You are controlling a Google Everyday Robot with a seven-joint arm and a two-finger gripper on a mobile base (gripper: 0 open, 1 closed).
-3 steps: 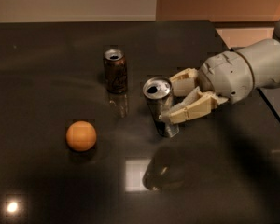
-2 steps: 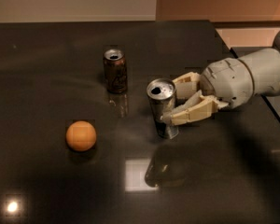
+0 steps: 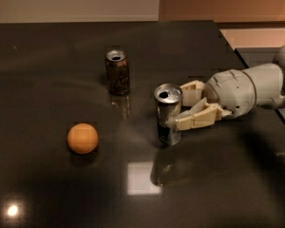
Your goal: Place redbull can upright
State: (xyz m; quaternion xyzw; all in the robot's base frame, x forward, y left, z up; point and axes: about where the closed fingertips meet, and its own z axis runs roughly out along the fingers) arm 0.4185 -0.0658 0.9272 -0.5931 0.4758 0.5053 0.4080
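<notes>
The redbull can [image 3: 167, 112], tall, slim and silver with a shiny top, stands upright with its base on or just at the dark table [image 3: 47, 56], right of centre. My gripper [image 3: 178, 106] reaches in from the right and is shut on the can's right side. One cream finger [image 3: 192, 91] lies behind the can and the other finger [image 3: 195, 119] crosses its front. The white arm body [image 3: 247, 91] extends to the right edge.
A shorter brown can [image 3: 118, 71] stands upright behind and to the left of the redbull can. An orange ball [image 3: 82, 138] lies at the front left. The table's right edge [image 3: 237, 56] runs close behind the arm.
The gripper has carried the redbull can slightly right and down toward the table top. The brown can and the orange ball have not moved.
</notes>
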